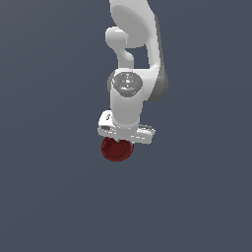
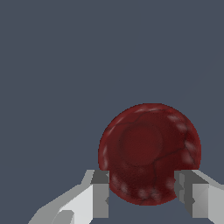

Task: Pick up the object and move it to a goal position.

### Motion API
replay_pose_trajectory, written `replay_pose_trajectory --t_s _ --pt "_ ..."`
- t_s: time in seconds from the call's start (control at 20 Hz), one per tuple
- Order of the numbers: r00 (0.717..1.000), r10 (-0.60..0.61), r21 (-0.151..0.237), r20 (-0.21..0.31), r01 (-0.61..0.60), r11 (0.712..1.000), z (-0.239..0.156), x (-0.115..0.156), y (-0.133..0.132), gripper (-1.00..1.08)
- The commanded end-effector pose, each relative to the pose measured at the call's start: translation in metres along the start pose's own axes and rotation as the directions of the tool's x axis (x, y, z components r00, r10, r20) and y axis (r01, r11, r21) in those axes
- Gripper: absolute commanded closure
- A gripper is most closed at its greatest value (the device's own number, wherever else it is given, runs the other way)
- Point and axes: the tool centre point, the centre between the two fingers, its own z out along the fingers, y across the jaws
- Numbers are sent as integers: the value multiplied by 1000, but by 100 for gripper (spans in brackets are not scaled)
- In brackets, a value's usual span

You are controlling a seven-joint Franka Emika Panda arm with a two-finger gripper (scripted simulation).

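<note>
**A:** Where does your bowl (image 2: 149, 153) sit right now?

**B:** Directly under the gripper (image 2: 144, 192). In the wrist view the dark red bowl reaches past the gap between the two fingers (image 2: 100, 194), which overlap its near part. In the exterior view it peeks out just below the hand, a little toward that view's left.

**A:** And the gripper itself?

**B:** Open, but narrower than the bowl, with nothing held. Whether the pads already touch the rim, I can't tell.

**A:** So what should you watch?

**B:** I'd judge you're at the grasp. The fingers overlap the near part, not the widest line, so shift toward the bowl's centre before you squeeze. The glossy curved wall may slip. No goal marker shows in either view.
</note>
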Motion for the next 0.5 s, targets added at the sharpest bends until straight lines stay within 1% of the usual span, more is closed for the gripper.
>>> replay_pose_trajectory --t_s 0.0,0.25,0.45 --pt "998 57 -16 19 -56 998 5 5 0 -20" --pt "983 178 -60 50 -174 983 16 14 -1 -20" --pt "960 273 -103 66 -265 959 24 21 -1 -20"
